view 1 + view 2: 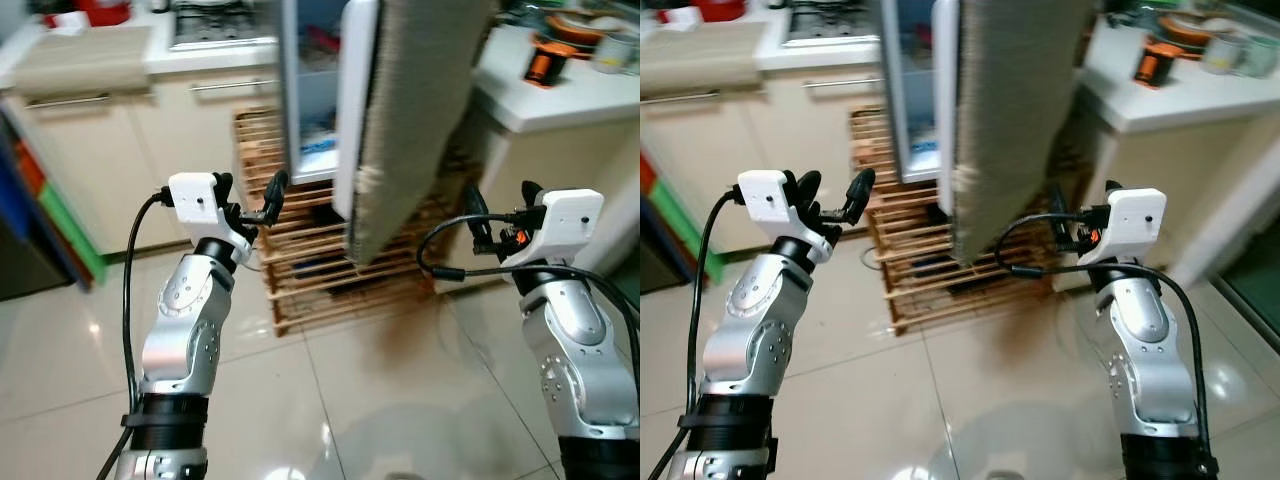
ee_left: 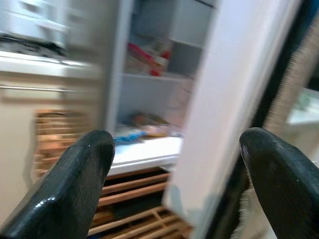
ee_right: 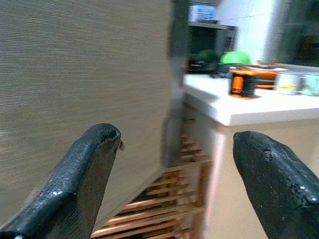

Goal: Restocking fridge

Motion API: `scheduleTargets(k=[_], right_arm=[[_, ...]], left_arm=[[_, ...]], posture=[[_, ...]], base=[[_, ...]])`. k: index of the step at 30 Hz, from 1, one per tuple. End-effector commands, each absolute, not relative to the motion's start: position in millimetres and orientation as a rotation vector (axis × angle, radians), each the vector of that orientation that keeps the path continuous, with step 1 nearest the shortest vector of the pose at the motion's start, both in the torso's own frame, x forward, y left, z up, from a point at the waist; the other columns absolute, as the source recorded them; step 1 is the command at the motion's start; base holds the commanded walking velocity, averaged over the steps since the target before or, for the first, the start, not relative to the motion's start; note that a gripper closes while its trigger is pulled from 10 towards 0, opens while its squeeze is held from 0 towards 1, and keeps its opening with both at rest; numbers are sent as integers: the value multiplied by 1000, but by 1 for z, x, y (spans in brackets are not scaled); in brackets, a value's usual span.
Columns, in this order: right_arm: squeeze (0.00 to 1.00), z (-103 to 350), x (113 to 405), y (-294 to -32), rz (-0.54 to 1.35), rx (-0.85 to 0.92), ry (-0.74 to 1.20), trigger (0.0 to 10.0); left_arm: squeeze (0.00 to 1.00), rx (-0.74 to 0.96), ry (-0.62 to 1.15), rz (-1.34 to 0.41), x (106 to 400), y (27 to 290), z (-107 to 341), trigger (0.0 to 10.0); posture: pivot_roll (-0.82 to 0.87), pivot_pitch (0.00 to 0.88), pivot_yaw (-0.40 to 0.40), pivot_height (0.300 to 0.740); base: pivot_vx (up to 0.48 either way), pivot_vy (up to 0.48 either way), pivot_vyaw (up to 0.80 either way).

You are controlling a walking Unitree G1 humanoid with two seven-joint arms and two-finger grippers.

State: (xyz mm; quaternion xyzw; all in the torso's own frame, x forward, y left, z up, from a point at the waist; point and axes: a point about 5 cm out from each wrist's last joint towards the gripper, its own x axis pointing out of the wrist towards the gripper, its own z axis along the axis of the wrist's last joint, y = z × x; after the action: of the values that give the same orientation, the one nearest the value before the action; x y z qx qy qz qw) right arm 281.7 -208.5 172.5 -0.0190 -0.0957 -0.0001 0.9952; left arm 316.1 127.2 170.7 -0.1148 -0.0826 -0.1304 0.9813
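step: we stood facing the fridge [image 1: 318,90], its door [image 1: 405,120] swung open, nothing picked up yet.
left gripper [image 1: 258,205]: fingers spread, empty, raised toward the opening.
right gripper [image 3: 174,184]: fingers apart, empty, just beside the door's outer face.
stock: we saw packets on the shelves [image 2: 149,127].
next: we judged we needed an item to load.

Your head cameras look forward and down at the open fridge door [image 1: 400,120]. Both wrist cameras face it too, from closer in.
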Motion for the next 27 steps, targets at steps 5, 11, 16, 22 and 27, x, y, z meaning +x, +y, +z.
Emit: scheduleTargets(k=[5, 11, 16, 22, 27], right_arm=[[0, 183, 291, -209, -8, -42, -245, 10000], [0, 190, 297, -203, 44, -29, -259, 10000], [0, 196, 300, -196, 94, -13, -270, 10000], [0, 199, 294, -190, 155, 20, -266, 10000], [0, 196, 298, -183, 195, 34, -248, 10000]], left_arm=[[0, -217, -185, -217, 318, 133, 173, 10000], [0, -184, -202, -98, 321, 145, 175, 10000], [0, -160, -190, -48, 323, 152, 175, 10000], [0, -164, -184, -7, 322, 160, 172, 10000], [0, -165, -181, -14, 323, 157, 172, 10000]], posture=[[-181, 0, 38, 740], [-177, 0, 33, 740], [-170, 0, 26, 740], [-166, 0, 22, 740], [-170, 6, 26, 740]], base=[[472, 0, 0], [311, 86, 0], [0, 155, 0], [0, 0, 0], [0, 0, 0]])
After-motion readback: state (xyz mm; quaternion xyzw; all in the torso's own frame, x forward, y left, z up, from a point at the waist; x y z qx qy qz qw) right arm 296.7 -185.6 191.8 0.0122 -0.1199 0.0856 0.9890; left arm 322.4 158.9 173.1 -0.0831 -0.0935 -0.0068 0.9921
